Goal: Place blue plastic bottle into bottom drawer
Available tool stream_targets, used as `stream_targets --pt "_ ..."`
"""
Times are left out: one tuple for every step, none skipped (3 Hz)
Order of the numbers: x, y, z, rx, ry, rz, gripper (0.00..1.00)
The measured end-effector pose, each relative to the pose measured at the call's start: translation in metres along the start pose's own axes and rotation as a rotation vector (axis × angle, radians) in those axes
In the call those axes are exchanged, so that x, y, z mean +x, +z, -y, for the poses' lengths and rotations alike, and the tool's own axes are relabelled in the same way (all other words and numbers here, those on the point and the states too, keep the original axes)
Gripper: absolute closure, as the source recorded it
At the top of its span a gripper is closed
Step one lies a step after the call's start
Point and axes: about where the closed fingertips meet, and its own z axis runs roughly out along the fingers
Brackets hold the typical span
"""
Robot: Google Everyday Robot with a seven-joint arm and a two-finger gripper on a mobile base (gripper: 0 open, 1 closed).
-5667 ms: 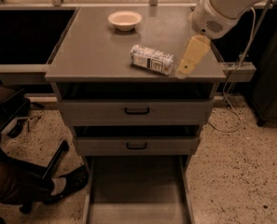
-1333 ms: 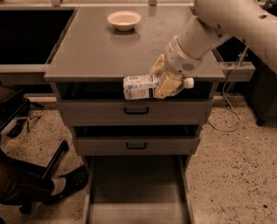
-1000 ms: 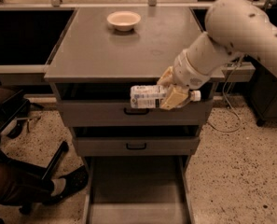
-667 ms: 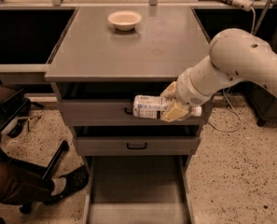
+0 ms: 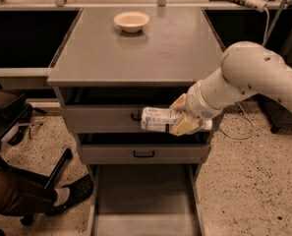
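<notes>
A grey cabinet (image 5: 135, 58) fills the middle of the view. A white arm (image 5: 253, 77) reaches in from the cabinet's right. The bottom drawer (image 5: 143, 200) stands pulled out at the cabinet's foot. The gripper (image 5: 181, 116), in front of the cabinet's upper drawers, clamps the bottle (image 5: 158, 119) sideways in mid-air above the bottom drawer. A bowl (image 5: 131, 20) sits at the back of the cabinet's top.

No writing can be read anywhere. The blue plastic bottle (image 5: 158, 119), held sideways just right of the frame's centre by the gripper (image 5: 181, 116) clamped around it, carries a pale label with darker print, too small to make out.
</notes>
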Motion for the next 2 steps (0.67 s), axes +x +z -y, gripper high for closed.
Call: stream_targets --pt "0.022 0.024 -0.031 0.013 0.028 -0.007 1.0" --pt "0.043 0.066 -0.077 -0.029 0.071 -0.022 1.0"
